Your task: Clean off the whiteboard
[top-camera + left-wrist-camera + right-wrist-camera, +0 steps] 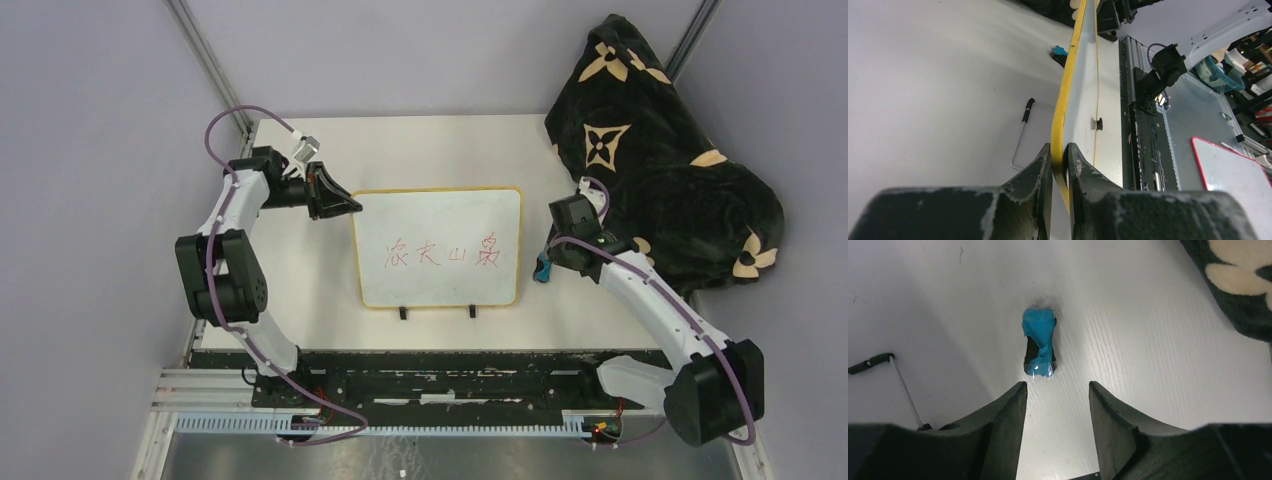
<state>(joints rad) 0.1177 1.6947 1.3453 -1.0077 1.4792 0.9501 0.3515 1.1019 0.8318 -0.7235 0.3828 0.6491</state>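
The whiteboard (440,215) lies in the middle of the table, yellow-framed, with red handwriting (443,252) and two black feet on its near edge. My left gripper (352,205) is shut on the frame at the board's far left corner. In the left wrist view the yellow frame (1066,85) runs straight between the pinched jaws of that gripper (1060,148). A small blue-black eraser (541,270) lies just right of the board. My right gripper (1055,385) hovers open over the table just short of the eraser (1039,347), with nothing between its fingers.
A black blanket with tan flower patterns (660,160) is heaped at the back right, its edge close to the right arm (1243,285). A thin wire stand (1022,132) lies by the board. A black rail (420,365) borders the table's near edge.
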